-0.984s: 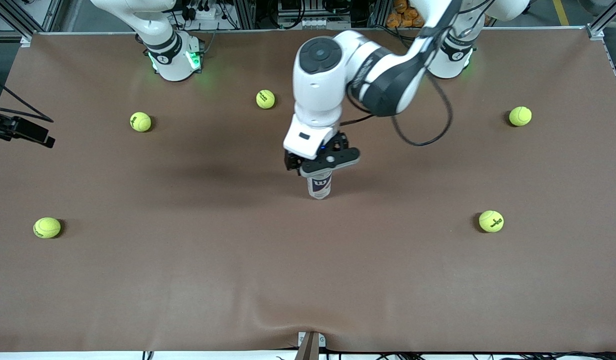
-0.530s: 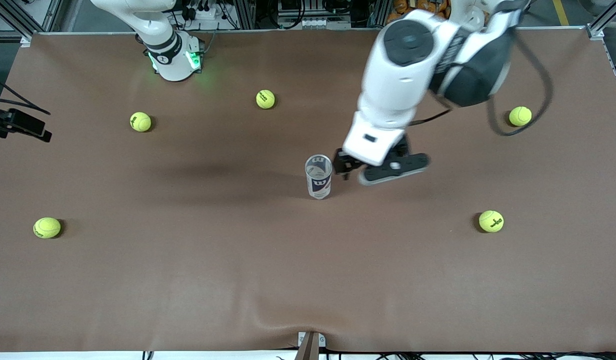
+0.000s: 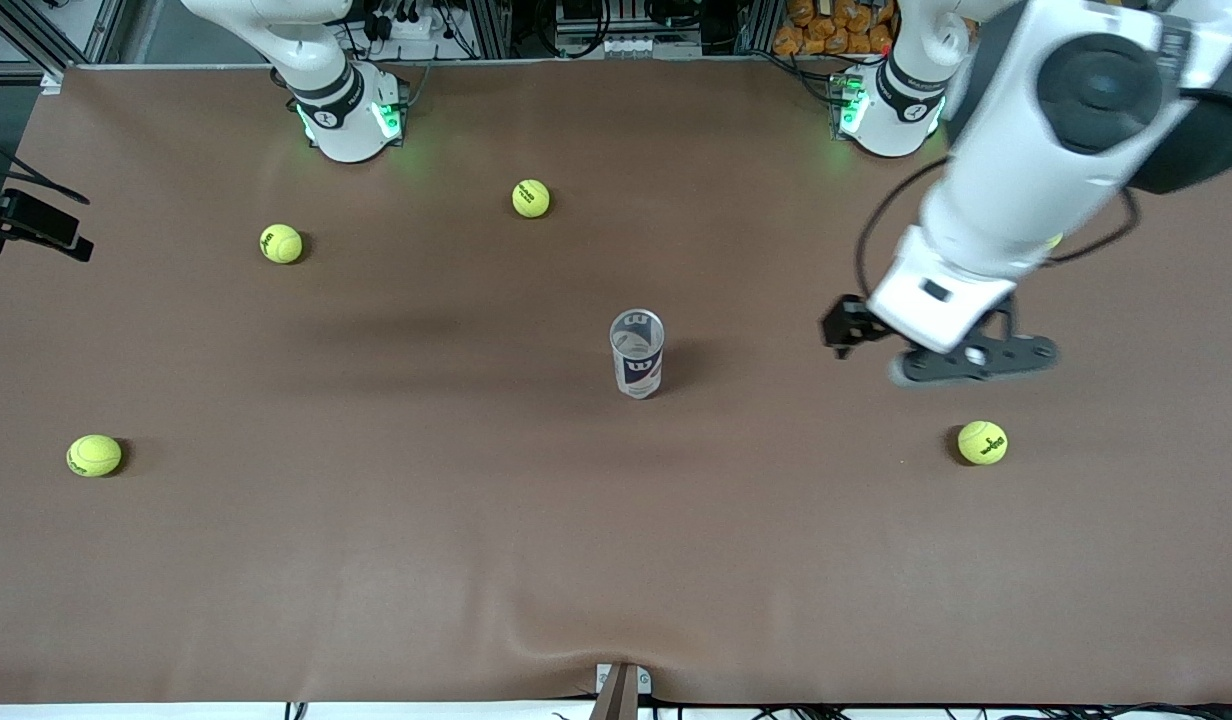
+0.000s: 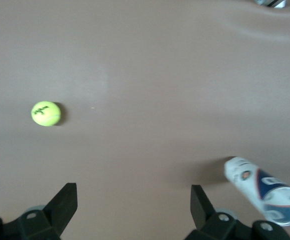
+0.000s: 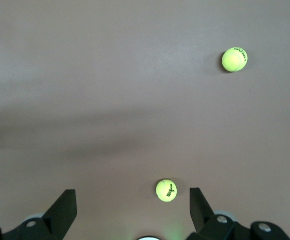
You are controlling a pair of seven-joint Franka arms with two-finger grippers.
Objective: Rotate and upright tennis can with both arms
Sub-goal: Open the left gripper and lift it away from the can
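Observation:
The tennis can (image 3: 637, 353) stands upright in the middle of the brown table, open end up, its navy and white label facing the front camera. It also shows in the left wrist view (image 4: 262, 190), off to one side of the fingers. My left gripper (image 3: 916, 345) hangs in the air over bare table toward the left arm's end, well apart from the can. It is open and empty in its wrist view (image 4: 134, 192). My right gripper (image 5: 132, 195) is open and empty over bare table near the right arm's base.
Tennis balls lie scattered on the table: two near the right arm's base (image 3: 531, 198) (image 3: 281, 243), one near the table's edge at that end (image 3: 94, 455), and one close to the left gripper (image 3: 982, 442), also seen in the left wrist view (image 4: 46, 113).
My left gripper was over the can's top a second ago. It has come off and swung toward the left arm's end of the table. The can stays upright where it stood.

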